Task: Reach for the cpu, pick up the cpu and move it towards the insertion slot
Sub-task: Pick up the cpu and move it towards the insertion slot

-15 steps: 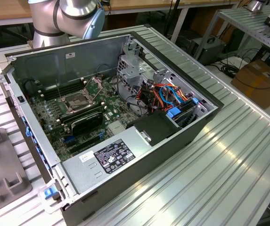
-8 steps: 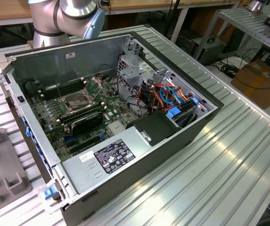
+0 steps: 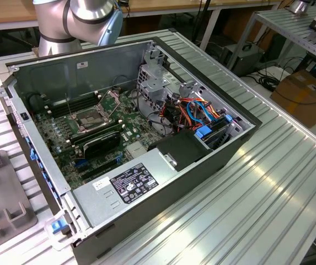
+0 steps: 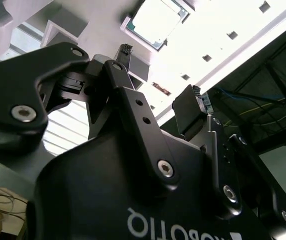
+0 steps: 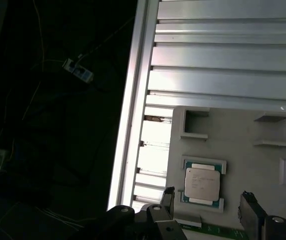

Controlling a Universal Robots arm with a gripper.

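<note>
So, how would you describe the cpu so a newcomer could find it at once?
On the ribbed metal table lies a grey fixture plate. The cpu sits in a framed pocket on it, near the open end effector. It is the only pale square chip; its neighbours are plain grey brackets.

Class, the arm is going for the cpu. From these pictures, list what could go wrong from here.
1. The cpu lies in a walled holder; the open gripper might catch those walls instead of the chip's edges.
2. The insertion slot sits low inside the case beside a bracket that looks raised; a carried chip could strike either.
</note>
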